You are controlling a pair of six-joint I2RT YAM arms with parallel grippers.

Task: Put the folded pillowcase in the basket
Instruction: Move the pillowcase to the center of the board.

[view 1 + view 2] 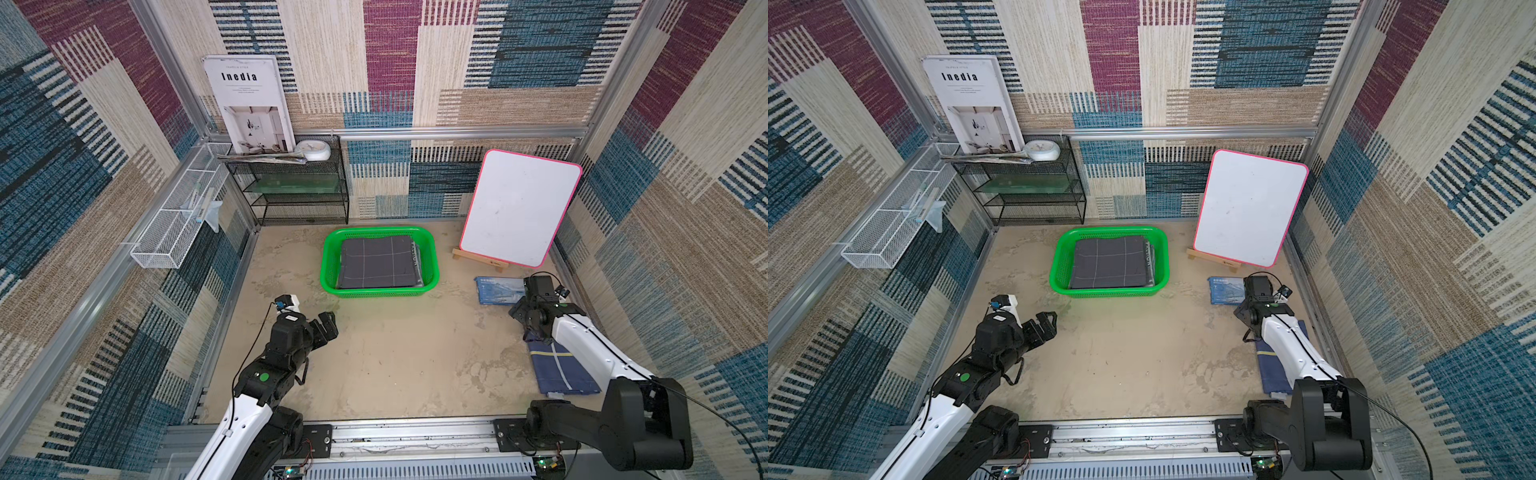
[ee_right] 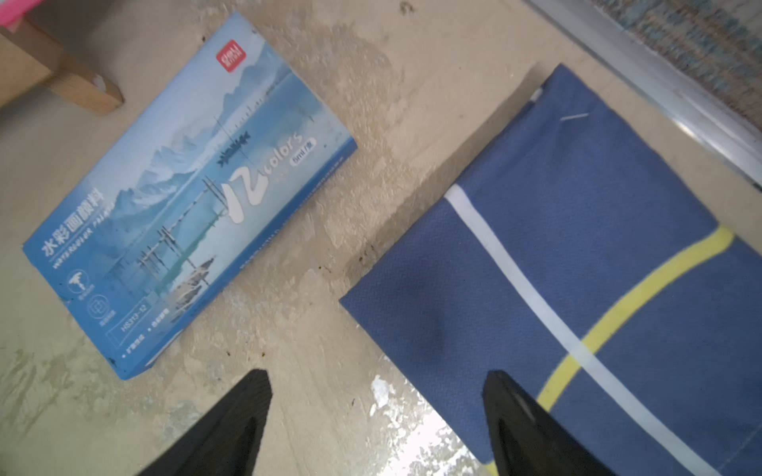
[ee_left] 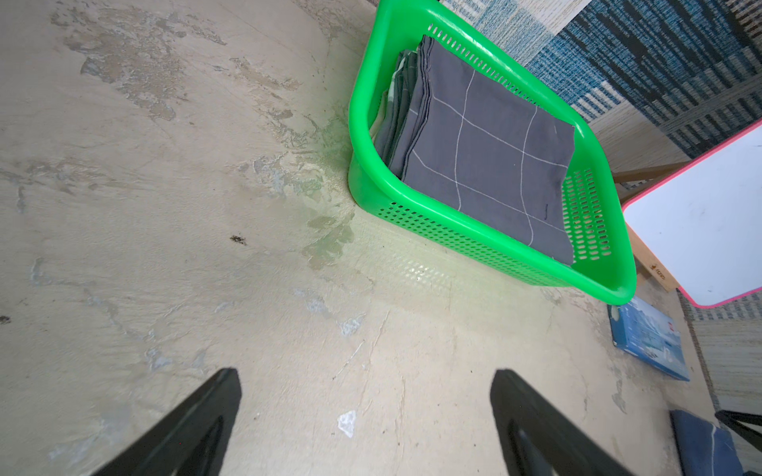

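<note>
The bright green basket [image 1: 327, 266] [image 1: 1057, 259] [image 3: 466, 233] stands at the back middle of the table. In it lies a folded grey pillowcase [image 1: 378, 262] [image 1: 1108, 264] [image 3: 486, 152] with thin white grid lines. A second folded pillowcase [image 1: 561, 370] [image 1: 1273, 370] [image 2: 577, 255], blue with a white and a yellow stripe, lies flat at the right edge, partly under my right arm. My left gripper [image 1: 328, 326] [image 1: 1045, 324] [image 3: 367, 373] is open over bare table in front of the basket. My right gripper [image 2: 377, 373] is open and empty, one finger over the blue cloth's corner.
A blue paint box [image 1: 498, 289] [image 2: 185, 206] lies just beyond the blue cloth. A pink-rimmed whiteboard [image 1: 519, 208] leans on a wooden stand at the back right. A black mesh shelf [image 1: 299, 187] and a white wire rack [image 1: 178, 216] are at the back left.
</note>
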